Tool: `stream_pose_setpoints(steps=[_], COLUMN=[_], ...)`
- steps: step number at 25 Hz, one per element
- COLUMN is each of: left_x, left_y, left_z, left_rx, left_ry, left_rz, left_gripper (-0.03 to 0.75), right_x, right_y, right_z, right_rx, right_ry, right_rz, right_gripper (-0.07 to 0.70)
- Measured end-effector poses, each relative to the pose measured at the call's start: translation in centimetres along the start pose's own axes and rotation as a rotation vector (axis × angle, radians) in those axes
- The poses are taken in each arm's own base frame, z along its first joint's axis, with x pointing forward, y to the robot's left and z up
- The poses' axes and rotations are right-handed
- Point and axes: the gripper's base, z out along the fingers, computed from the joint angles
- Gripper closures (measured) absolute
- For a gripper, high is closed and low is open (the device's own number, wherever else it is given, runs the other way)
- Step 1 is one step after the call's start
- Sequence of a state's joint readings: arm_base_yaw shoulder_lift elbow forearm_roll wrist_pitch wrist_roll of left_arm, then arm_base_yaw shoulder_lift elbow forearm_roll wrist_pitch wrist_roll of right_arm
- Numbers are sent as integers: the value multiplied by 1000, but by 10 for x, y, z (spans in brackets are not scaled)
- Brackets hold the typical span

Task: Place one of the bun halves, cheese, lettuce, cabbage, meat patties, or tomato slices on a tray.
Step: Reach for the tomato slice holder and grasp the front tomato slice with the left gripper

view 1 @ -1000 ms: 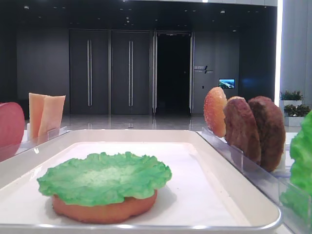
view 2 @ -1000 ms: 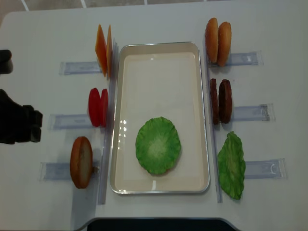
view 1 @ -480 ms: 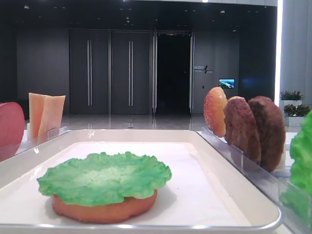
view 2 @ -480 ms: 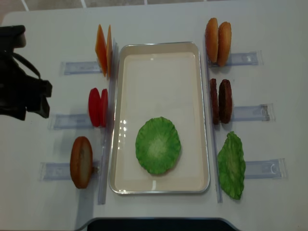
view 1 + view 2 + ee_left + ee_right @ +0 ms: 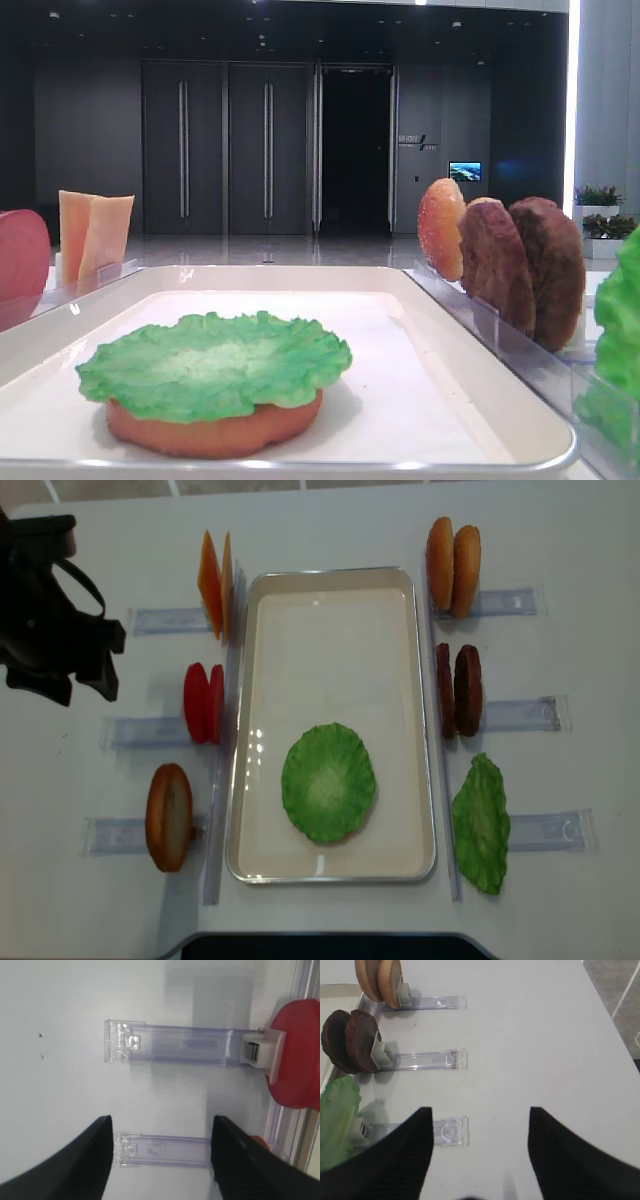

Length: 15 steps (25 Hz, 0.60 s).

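Hovering the left pincer (image 5: 85, 680) over bare table, well left of the tomato slices (image 5: 203, 702), with its fingers spread wide and gripping nothing (the left wrist view agreeing, open fingers framing a clear rack (image 5: 185, 1045)). Holding the right pincer (image 5: 480, 1155) apart and empty too, above the table to the right of the meat patties (image 5: 350, 1040).

Already lying in the tray (image 5: 330, 575), toward its near end: a lettuce leaf (image 5: 328, 782) draped over a bun half (image 5: 215, 430). Standing on edge in racks beside the tray: cheese (image 5: 215, 580), tomato slices and one bun half (image 5: 168, 816) on the left; two more bun halves (image 5: 452, 565), the patties and a spare lettuce leaf (image 5: 481, 823) on the right.

Judging the likely trouble from here:
- Probably reaching for the tomato, and risking pinching both discs at once, since touching or nearly so.
- Catching the rack while closing in, and dragging it or tipping the slice out sideways.
- Clipping the raised tray rim while carrying across (the racks sitting tight against it).
- Dropping a slice off-centre and sliding the lettuce off its bun.

Failing to make out:
- Missing the right arm altogether in the top-down view.
- Hiding almost all of the bottom bun under the leaf from above.
- Cutting off the tomato at the left edge of the low view, and the spare lettuce at the right.
- Showing no pincer at all in the low view.
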<state>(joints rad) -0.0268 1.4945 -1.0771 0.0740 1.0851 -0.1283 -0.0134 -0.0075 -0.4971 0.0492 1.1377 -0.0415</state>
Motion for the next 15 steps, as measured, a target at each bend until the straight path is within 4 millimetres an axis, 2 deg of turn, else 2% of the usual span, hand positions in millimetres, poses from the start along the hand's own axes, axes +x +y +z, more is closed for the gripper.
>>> stream_pose_setpoints(steps=[10,15], left_x=[-3,-1], left_y=[-5,-21], left_z=[3,2], left_rx=[49,52], left_ry=[-8,-12], left_rz=[-29,1], left_gripper=[244,244], right_x=[0,0], right_y=[0,0], right_z=[0,0], right_rx=[0,0], right_ry=[0,0], right_rz=[0,0], right_gripper=[204,204])
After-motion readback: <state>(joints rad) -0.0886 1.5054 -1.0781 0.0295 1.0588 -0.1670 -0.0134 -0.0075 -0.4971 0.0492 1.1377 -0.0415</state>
